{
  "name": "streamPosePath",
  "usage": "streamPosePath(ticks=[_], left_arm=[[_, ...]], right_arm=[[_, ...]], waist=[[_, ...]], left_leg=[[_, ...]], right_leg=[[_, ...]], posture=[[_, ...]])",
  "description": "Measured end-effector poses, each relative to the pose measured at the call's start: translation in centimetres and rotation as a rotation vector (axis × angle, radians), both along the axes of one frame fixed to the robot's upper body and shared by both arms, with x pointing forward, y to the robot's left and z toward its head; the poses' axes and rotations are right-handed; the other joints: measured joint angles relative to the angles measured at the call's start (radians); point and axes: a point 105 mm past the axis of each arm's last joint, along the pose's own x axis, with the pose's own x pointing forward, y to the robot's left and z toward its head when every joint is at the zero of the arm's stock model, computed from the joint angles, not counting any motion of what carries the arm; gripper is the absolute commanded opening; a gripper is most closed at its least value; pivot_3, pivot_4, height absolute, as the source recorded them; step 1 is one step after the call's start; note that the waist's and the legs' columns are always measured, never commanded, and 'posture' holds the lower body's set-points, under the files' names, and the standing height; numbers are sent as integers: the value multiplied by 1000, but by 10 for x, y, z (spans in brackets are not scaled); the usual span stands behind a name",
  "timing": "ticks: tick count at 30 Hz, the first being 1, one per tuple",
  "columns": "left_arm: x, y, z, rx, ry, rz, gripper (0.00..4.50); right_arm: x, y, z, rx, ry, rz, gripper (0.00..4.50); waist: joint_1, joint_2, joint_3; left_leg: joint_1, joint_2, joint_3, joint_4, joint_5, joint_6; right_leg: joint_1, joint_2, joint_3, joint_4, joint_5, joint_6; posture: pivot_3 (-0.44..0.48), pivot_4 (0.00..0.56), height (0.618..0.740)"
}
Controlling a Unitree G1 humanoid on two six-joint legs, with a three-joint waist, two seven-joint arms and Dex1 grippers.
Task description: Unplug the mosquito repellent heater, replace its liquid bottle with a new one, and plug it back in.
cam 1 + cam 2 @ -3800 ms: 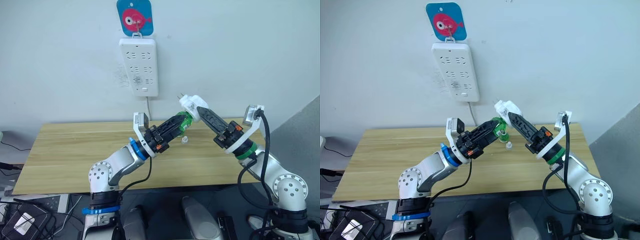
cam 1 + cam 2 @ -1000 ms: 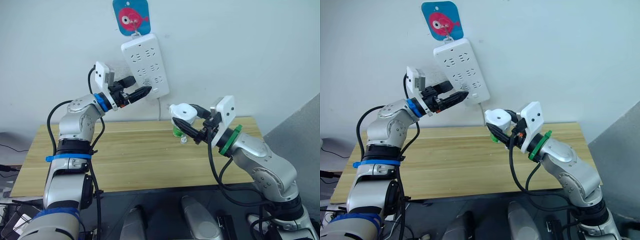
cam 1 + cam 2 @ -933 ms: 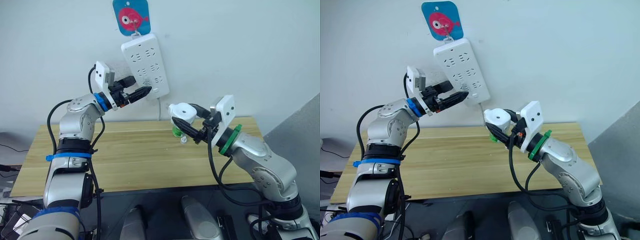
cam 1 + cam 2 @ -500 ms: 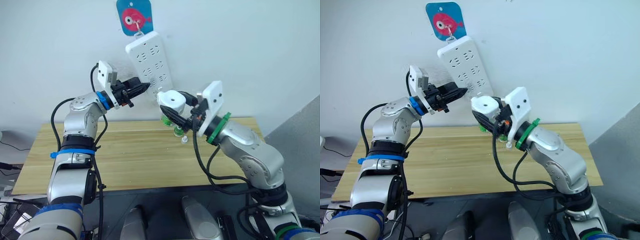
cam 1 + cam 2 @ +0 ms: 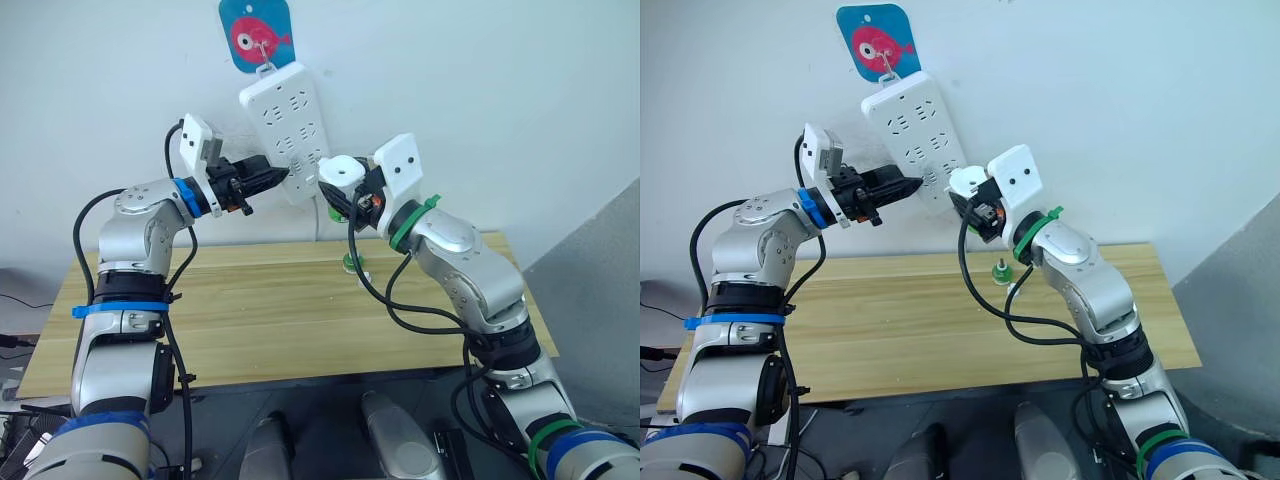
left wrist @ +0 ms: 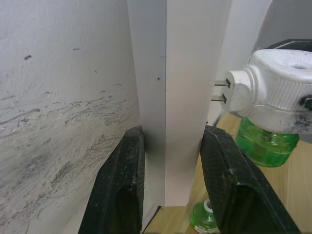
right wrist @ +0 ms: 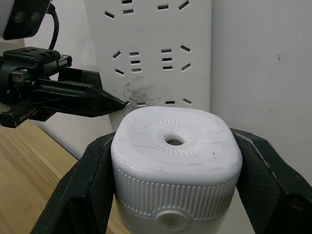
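heater (image 5: pixel 340 172) at tilted power strip (image 5: pixel 286 130)

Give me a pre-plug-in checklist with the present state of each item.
1. Left end effector clamps the strip by its edges: ok.
2. Right end effector holds the heater: ok.
3. Green bottle fitted under the heater: ok.
4. Prongs point at the strip: ok.
5. Prongs lined up with a socket: cannot tell.
6. Strip hangs straight: not ok, tilted.
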Motion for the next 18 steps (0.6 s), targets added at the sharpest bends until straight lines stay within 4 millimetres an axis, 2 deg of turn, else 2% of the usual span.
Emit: streamPosePath(ticks=[18], left_arm=[[0, 0, 0, -2, 5, 6, 1321]], right_arm=[[7, 11, -2, -46, -31, 9, 3036]], waist=[[1, 0, 0]], left_leg=[[0, 0, 0, 1, 0, 0]], right_leg=[[0, 0, 0, 1, 0, -1]], posture=[[-260, 212, 740]])
